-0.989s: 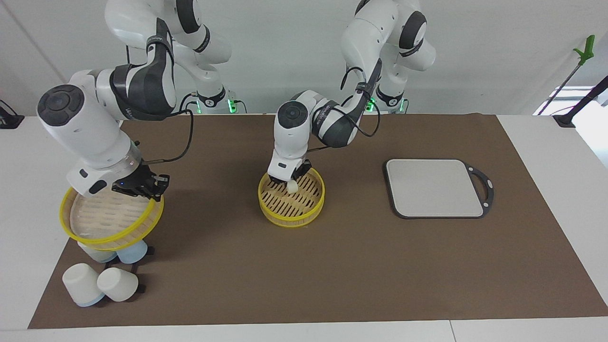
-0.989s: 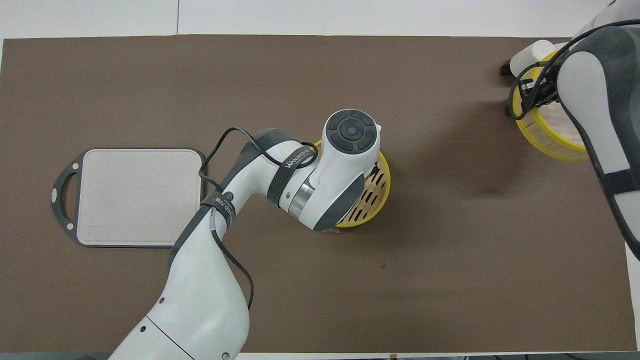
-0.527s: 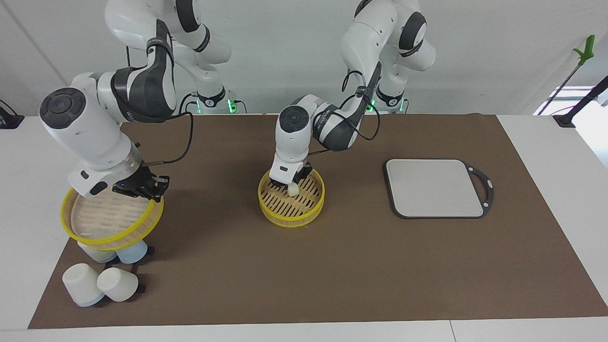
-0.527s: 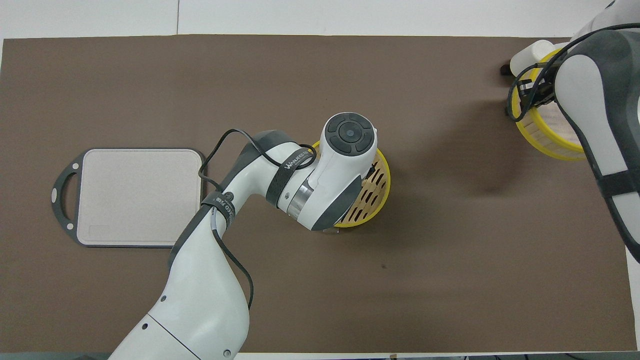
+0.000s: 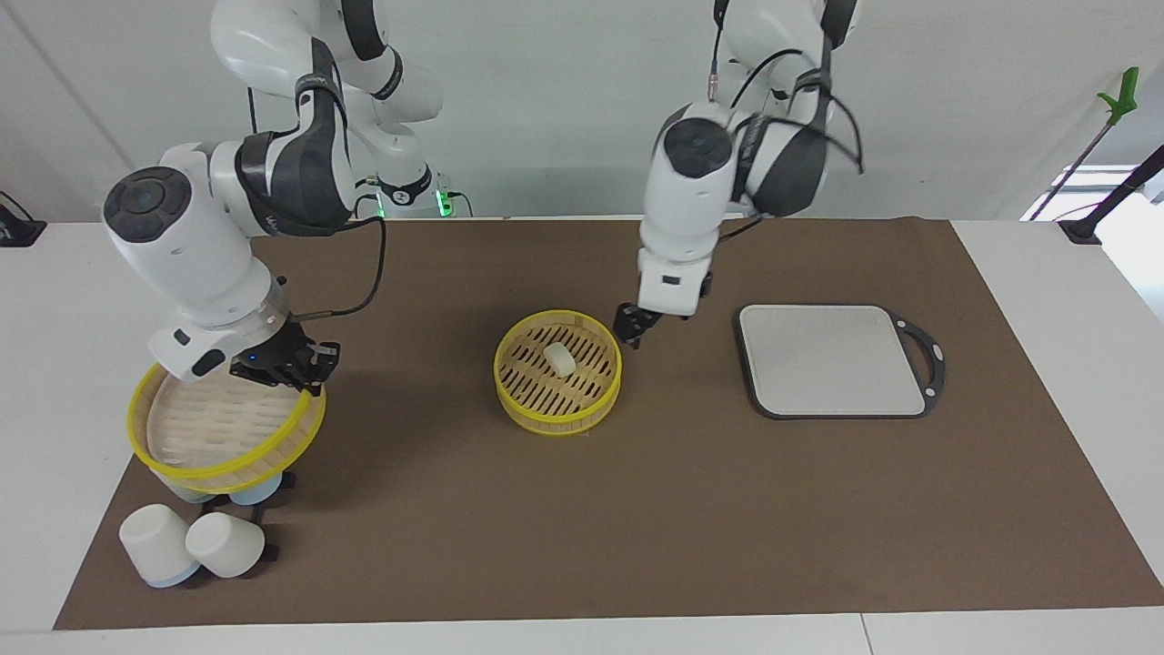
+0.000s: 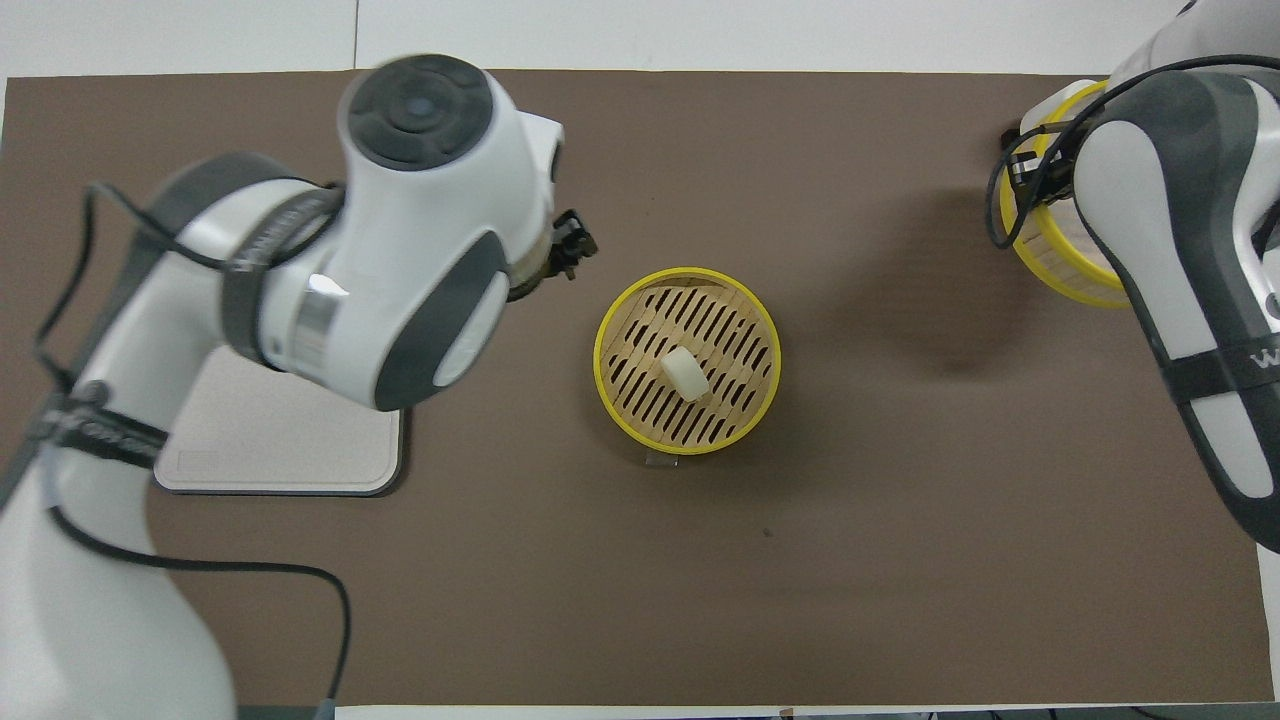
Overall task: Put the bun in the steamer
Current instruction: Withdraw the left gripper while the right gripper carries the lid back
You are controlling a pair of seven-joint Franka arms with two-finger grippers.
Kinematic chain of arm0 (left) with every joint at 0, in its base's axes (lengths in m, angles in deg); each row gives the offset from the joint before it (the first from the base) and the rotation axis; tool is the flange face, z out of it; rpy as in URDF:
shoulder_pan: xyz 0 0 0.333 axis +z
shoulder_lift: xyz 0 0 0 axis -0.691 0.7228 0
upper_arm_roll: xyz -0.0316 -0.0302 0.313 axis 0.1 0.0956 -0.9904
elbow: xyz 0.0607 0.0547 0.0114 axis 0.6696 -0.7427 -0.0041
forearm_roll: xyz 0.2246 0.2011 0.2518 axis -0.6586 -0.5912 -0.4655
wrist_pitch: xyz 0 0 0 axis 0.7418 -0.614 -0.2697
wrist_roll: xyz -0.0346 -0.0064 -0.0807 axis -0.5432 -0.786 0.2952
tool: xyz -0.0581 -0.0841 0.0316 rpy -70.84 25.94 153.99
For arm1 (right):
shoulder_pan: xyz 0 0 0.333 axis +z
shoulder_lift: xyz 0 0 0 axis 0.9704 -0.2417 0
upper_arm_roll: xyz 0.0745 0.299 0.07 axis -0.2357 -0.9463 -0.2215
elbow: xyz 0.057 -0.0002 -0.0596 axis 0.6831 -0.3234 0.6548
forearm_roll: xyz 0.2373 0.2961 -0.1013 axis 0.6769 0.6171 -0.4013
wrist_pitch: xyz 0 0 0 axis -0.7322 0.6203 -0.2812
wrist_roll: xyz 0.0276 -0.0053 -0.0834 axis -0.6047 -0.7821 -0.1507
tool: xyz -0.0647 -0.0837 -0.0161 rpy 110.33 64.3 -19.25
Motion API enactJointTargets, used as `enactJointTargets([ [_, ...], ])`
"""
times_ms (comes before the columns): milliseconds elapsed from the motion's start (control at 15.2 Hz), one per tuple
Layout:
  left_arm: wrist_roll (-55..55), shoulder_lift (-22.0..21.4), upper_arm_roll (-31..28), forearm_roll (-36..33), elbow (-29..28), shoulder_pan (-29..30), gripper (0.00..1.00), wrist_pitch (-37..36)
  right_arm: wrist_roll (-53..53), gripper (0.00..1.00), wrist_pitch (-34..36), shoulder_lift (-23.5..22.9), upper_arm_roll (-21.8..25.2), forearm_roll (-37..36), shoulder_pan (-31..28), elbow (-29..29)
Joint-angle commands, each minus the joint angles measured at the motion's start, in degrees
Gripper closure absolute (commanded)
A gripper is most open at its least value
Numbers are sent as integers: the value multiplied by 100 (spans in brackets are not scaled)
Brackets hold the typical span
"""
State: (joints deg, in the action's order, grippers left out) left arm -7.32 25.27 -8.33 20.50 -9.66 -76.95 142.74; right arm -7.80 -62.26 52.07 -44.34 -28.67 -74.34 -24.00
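Cream-white and blocky, the bun [image 5: 560, 359] [image 6: 685, 373] lies loose on the steamer's [image 5: 557, 373] [image 6: 687, 360] tan slats, long axis running ten to four o'clock in the overhead view. The facing view shows the cups [image 5: 193, 546] and the right gripper [image 5: 289, 366] clamping the lid's [image 5: 226, 428] yellow rim. The left gripper [image 5: 631, 329] [image 6: 572, 243] hangs empty beside the steamer, between it and the grey board [image 5: 832, 360]; whether its fingers are parted cannot be told.

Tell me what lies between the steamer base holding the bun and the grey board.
In the facing view, only the left pincer hangs over the brown mat between the steamer base, holding the bun, and the grey board.
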Motion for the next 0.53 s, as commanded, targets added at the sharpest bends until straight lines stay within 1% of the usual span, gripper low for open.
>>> enactJointTargets([
  [0,1091,-746,66,-56,-266,816,0,-499,985,100,-128,263,-13,-120,666,-195],
  [66,1644,-956,57,-56,-284,1124,0,-745,1232,100,-111,237,-22,-120,798,-98],
  [198,2839,-1230,57,-47,-293,1704,0,-1176,1968,100,-128,237,-22,-85,1210,-71],
  [330,3711,-1397,49,-56,-441,1900,0,-1476,2829,100,-181,228,-22,-76,1737,-80],
  [462,4109,-1547,40,-74,-670,2041,0,-1503,3569,100,-189,88,-39,-58,2037,-71],
])
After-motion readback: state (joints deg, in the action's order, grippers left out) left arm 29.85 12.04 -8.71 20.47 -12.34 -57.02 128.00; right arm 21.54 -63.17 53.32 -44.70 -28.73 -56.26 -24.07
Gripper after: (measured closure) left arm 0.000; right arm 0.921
